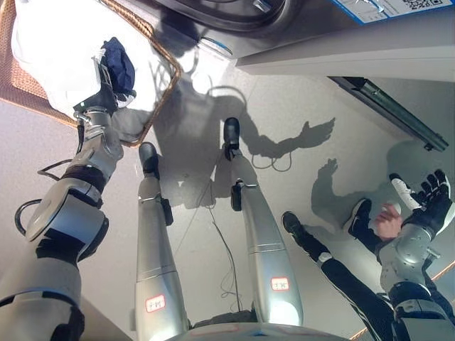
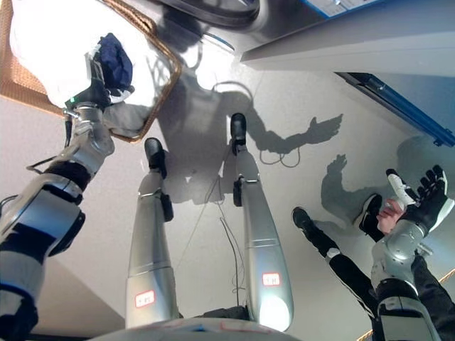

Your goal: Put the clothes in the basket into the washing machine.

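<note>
The task looks barely begun, or at an early pick. The woven basket [image 1: 165, 65] sits on the floor at the far left, still heaped with white laundry [image 1: 50, 50]. The left hand [image 1: 106, 79] reaches into the basket, and a dark navy garment [image 1: 119, 62] sits bunched at its fingers. The hand appears still open at that garment, though the cloth covers the fingertips. The garment is still over the basket, not yet carried across.

The washing machine [image 1: 234, 18] stands at the far edge, just right of the basket. Only the lower curve of its round door shows, so whether anything lies inside cannot be told.

The right hand [image 2: 424, 199] hangs idle at the near right, fingers spread wide and holding nothing. A person [image 1: 334, 263] in dark clothes stands just beside it.
</note>
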